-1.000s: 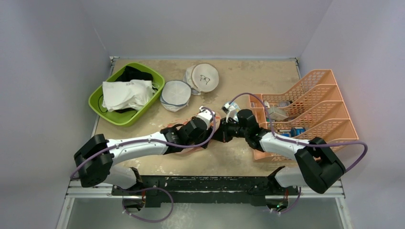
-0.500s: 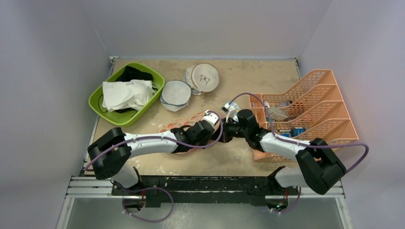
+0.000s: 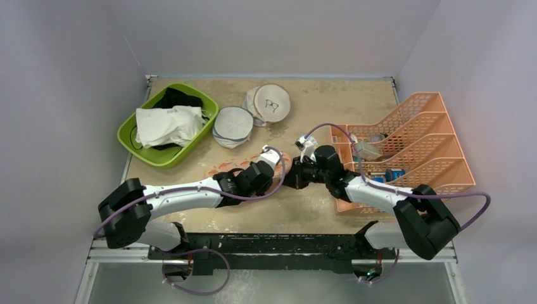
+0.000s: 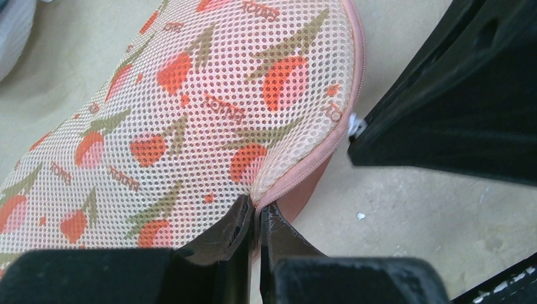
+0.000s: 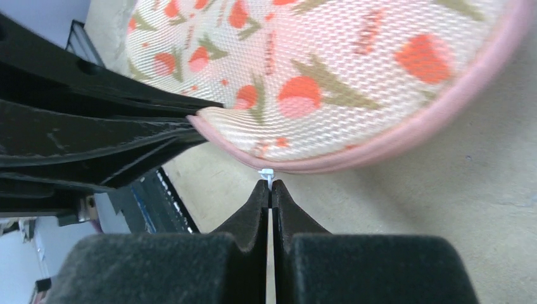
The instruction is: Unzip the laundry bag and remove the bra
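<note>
So, laundry bag [image 4: 190, 114]: counter middle, between grippers
left gripper [image 4: 256, 218]: pinching bag seam
right gripper [image 5: 271, 190]: pinching white zip pull [image 5: 266, 172]

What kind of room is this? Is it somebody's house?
Probably not a house; it looks like a robot practice booth. Plain grey walls box in one table, a left arm and right arm are bolted at its near edge, and a green basket of clothes sits ready.

Laundry bag [image 4: 190, 107] between basin [image 3: 162, 159], left, and rack [image 3: 437, 121], right
</note>
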Available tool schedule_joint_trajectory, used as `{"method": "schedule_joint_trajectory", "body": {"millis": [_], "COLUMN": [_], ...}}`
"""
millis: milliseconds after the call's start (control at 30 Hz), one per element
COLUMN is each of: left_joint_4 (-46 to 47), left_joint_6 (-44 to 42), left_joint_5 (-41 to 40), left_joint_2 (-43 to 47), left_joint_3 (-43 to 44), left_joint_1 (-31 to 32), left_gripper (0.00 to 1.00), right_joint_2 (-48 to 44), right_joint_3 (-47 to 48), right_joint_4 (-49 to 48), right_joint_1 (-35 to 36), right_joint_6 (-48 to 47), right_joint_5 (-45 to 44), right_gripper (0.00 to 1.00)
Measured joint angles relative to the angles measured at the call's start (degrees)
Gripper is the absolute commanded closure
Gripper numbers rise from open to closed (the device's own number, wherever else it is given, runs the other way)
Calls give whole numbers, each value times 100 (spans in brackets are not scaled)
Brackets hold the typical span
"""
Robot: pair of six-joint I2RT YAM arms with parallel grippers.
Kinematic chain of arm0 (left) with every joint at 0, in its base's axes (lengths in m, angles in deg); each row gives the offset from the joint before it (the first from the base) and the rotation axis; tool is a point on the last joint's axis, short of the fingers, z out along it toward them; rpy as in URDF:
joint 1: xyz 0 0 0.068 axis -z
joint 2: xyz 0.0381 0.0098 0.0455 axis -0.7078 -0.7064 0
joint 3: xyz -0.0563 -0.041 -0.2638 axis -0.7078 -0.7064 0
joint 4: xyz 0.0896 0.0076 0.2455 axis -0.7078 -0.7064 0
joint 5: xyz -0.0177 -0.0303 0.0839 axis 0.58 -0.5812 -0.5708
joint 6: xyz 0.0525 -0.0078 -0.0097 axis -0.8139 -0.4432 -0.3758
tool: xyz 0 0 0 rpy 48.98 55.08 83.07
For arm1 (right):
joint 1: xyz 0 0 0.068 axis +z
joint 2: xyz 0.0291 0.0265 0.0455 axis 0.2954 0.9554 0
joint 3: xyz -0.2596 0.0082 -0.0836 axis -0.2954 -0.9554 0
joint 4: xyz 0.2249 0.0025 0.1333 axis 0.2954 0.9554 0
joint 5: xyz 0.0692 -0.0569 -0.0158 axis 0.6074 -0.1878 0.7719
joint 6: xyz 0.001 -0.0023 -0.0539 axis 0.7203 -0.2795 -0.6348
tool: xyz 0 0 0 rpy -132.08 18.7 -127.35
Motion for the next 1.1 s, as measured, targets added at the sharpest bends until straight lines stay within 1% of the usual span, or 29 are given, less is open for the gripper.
{"method": "schedule_joint_trajectory", "body": {"millis": [133, 200, 267, 367, 400, 433, 467, 667, 767, 833, 967, 1067, 1100], "left_joint_4": [-157, -240, -291, -339, -354, -389, -422, -575, -597, -551, -308, -210, -188], "left_joint_6": [37, 92, 129, 164, 168, 168, 170, 203, 190, 162, 140, 107, 96], "left_joint_5": [-103, -146, -170, -212, -216, -223, -227, -131, 98, 286, 566, 636, 654], "left_joint_2": [328, 420, 474, 494, 496, 503, 511, 682, 791, 837, 841, 686, 592], "left_joint_3": [-203, -234, -243, -243, -243, -243, -243, -232, -111, -7, 199, 393, 474], "left_joint_1": [0, 0, 0, 0, 0, 0, 0, -2, -2, -7, -7, -7, -7], "left_gripper": [100, 100, 100, 96, 91, 88, 83, 42, 28, 21, 21, 27, 31], "right_joint_2": [-46, -87, -151, -179, -177, -177, -177, -177, -144, -111, -105, -105, -107], "right_joint_3": [2, -7, -33, -35, -35, -35, -35, -203, -264, -267, -267, -267, -267], "right_joint_4": [157, 214, 219, 247, 256, 258, 249, -155, -275, -343, -411, -426, -426], "right_joint_1": [-92, -247, -544, -728, -737, -743, -741, -752, -732, -699, -588, -529, -525], "right_joint_6": [63, 109, 125, -26, -98, -175, -212, -269, -267, -264, -264, -264, -264], "right_joint_5": [-269, -299, -291, -221, -175, -90, -44, 529, 728, 828, 935, 955, 957], "right_gripper": [100, 100, 100, 100, 100, 100, 100, 100, 100, 100, 100, 100, 100]}}
